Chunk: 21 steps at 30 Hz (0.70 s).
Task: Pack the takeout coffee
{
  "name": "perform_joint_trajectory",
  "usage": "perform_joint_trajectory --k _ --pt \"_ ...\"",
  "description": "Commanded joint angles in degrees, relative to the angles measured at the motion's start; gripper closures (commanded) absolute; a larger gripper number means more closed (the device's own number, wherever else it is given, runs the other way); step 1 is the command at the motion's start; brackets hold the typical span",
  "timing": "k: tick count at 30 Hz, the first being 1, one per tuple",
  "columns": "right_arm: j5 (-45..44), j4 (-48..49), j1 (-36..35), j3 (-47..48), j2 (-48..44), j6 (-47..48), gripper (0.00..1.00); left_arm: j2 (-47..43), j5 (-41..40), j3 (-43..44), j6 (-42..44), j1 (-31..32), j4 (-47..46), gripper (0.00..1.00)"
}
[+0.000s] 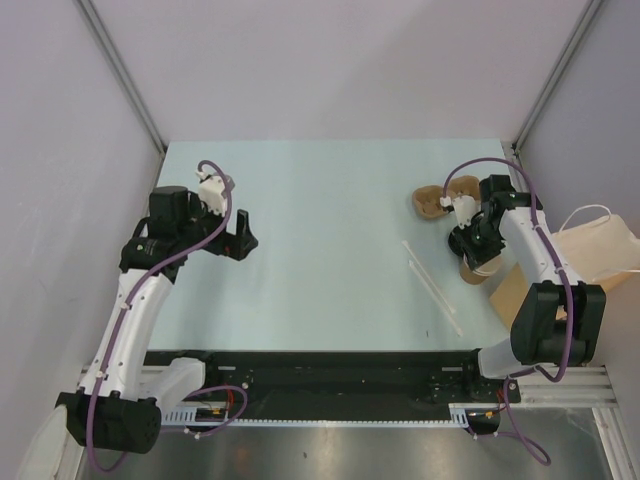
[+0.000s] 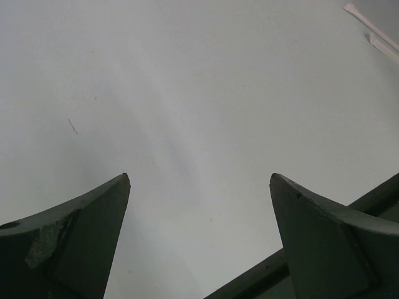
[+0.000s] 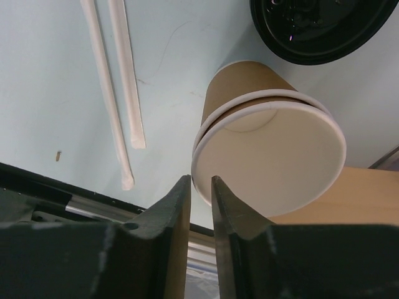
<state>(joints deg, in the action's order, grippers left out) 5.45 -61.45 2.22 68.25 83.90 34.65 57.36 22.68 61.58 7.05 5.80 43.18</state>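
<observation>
The right end effector (image 3: 198, 180) has its two fingers drawn close, with only a narrow slit between them. The near rim of the paper cups (image 3: 268, 149) runs into that slit: one finger sits outside the wall, the other over the white mouth. Whether the fingers already press the rim cannot be told. The two kraft cups are nested one inside the other, their two white rims showing one just behind the other, and their open mouth is tipped toward the fingers. In the overhead view the stack (image 1: 478, 270) lies directly under the right end effector (image 1: 470, 245). Beyond the cups, ahead of the fingertips and to their right, a black lid (image 3: 312, 25) lies on the table (image 3: 50, 75), apart from the cups. To the left of the fingers two paper-wrapped straws (image 3: 106, 93) lie side by side. A tan cardboard surface (image 3: 355, 199) sits just right of the fingers, partly behind the cups. The left end effector (image 2: 199, 177) is spread wide over bare table, nothing between its fingers, with the straws (image 2: 374, 25) far ahead to its right.
</observation>
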Motion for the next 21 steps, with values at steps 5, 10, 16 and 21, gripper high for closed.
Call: perform_joint_trajectory --k 5,10,16,21 --pt "1.4 0.5 0.6 -0.7 0.3 1.3 0.88 0.3 1.1 -0.7 0.0 0.5 -2.5 0.0" --pt "1.1 1.0 0.9 -1.4 0.6 1.7 0.82 0.4 1.4 -0.2 0.2 0.5 -2.6 0.0" --pt "1.2 1.4 1.2 -1.5 0.7 1.6 0.8 0.6 1.8 -0.3 0.2 0.5 -2.6 0.01" --pt "1.2 1.4 1.2 -1.5 -0.3 1.7 0.97 0.0 1.8 -0.6 0.4 0.5 -2.7 0.0"
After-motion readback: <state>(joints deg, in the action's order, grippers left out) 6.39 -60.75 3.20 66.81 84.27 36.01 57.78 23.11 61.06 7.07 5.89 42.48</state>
